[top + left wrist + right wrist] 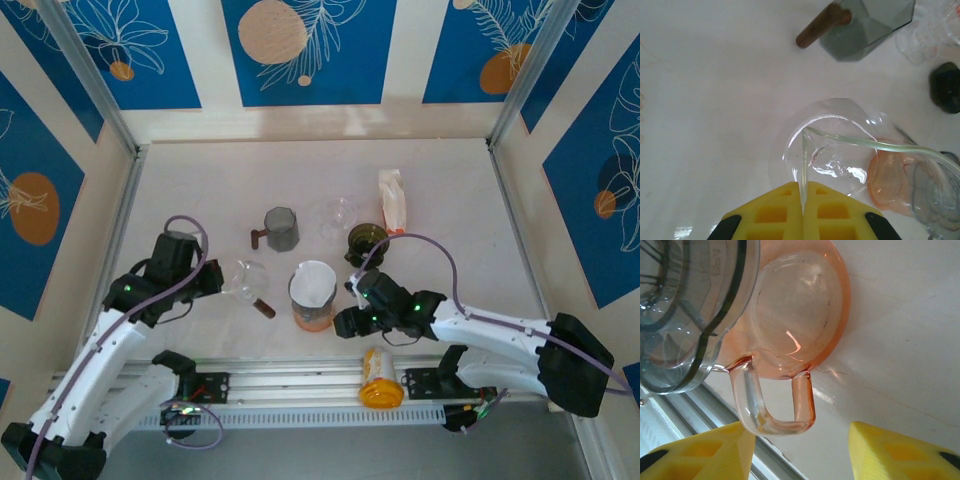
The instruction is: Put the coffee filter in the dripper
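Dripper [800,305] stands upright — handle pointing into right pincer [802,452].

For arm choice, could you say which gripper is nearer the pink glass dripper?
Right. The right gripper has open jaws at the handle of the pink glass dripper; the left gripper pinches a clear glass vessel beside it.

One each: pink dripper [313,318], grey jug [283,229], dark cup [363,239], yellow bottle [380,380] (seemingly a packet [393,200] too); three clear glasses [338,215] [248,277].
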